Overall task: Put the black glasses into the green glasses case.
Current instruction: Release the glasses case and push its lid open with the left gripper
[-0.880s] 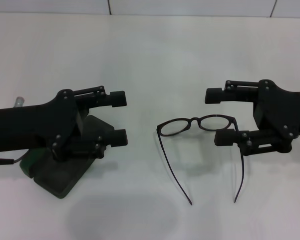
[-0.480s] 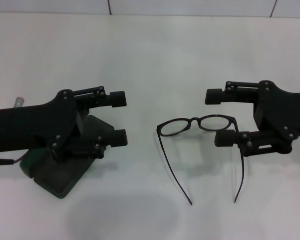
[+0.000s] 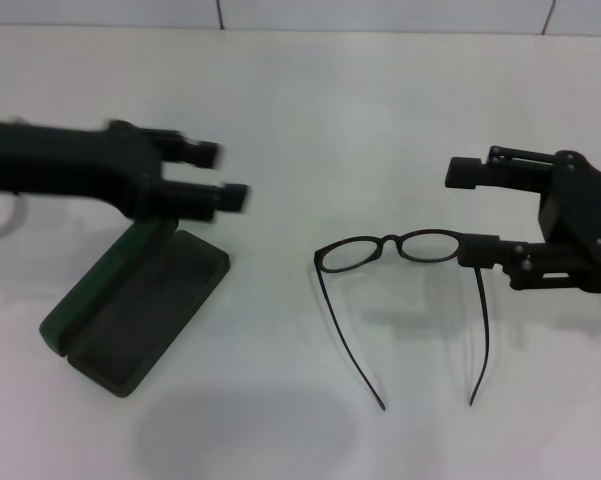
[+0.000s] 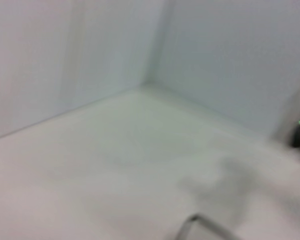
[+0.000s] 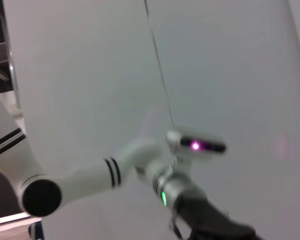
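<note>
The black glasses (image 3: 395,247) lie open on the white table (image 3: 310,110), lenses toward the far side and temple arms pointing at me. My right gripper (image 3: 470,210) is open, just right of the glasses. Its nearer finger (image 3: 480,248) is high above the frame's right hinge; they do not touch. The green glasses case (image 3: 140,310) lies open at the left, dark inside up. My left gripper (image 3: 220,176) is open and empty, blurred by motion, above the case's far end. Neither wrist view shows the case.
The table's back edge meets a pale wall (image 3: 380,12). The right wrist view shows the left arm's white link (image 5: 90,175) with a green light. The left wrist view shows blurred table, wall corner (image 4: 150,85) and a dark part with a green light at the right edge.
My left gripper has swung down and away from me, uncovering the green case. My right gripper has shifted right and slightly away. The glasses and case have not moved.
</note>
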You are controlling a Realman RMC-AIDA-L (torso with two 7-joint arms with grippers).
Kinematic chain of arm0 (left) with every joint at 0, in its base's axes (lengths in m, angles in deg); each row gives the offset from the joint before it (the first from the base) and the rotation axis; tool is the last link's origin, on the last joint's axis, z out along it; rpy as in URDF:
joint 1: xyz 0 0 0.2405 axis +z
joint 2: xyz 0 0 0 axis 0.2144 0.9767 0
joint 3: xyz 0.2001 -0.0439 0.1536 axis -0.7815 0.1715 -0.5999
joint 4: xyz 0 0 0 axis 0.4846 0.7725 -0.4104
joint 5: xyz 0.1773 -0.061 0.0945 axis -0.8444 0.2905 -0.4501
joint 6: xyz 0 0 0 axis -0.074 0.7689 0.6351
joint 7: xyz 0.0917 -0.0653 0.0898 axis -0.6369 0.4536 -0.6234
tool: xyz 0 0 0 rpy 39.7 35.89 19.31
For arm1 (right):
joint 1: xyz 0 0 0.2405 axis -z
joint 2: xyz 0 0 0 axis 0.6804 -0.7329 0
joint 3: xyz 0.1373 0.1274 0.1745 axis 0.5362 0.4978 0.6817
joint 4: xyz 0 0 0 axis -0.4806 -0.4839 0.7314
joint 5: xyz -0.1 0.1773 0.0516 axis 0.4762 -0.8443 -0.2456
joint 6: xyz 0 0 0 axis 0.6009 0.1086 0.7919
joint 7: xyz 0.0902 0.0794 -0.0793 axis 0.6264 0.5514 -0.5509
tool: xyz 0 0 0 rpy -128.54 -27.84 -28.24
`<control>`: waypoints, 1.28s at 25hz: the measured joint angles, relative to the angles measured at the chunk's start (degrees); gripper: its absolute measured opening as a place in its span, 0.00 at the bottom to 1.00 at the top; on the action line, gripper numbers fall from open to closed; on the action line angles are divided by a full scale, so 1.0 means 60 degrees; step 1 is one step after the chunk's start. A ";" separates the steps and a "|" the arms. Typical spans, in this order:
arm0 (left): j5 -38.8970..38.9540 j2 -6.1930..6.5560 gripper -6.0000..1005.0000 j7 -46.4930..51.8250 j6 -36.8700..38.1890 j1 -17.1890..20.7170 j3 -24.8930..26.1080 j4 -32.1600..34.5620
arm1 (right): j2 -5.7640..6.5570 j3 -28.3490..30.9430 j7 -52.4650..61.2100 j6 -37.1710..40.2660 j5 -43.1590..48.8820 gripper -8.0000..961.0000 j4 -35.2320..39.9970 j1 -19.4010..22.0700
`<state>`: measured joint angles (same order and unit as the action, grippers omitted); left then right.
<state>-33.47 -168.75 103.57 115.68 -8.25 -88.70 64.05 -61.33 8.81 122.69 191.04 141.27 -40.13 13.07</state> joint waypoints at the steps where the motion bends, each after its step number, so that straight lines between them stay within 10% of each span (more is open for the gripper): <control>1: -0.0519 -0.0101 0.76 0.0693 -0.0002 0.0057 -0.0023 0.1045 | 0.0003 0.0040 0.0001 -0.0003 0.0001 0.80 -0.0006 0.0061; 5: -0.3303 -0.0603 0.76 0.3325 0.0025 0.0416 -0.0504 0.5284 | -0.0031 0.0304 -0.0006 -0.0052 0.0002 0.80 -0.0019 0.0417; 9: -0.4900 -0.0625 0.75 0.5041 0.0066 0.0705 -0.1571 0.6742 | -0.0068 0.0568 -0.0028 -0.0072 0.0003 0.80 -0.0024 0.0713; 32: -0.7114 -0.0679 0.73 0.5446 -0.0550 -0.0137 -0.1977 0.2534 | -0.0178 0.0730 -0.0070 -0.0636 0.0115 0.80 -0.0023 0.0715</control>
<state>-76.16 -172.83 136.25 112.38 -9.08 -100.56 79.25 -62.40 13.18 122.27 187.22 141.96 -40.27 17.36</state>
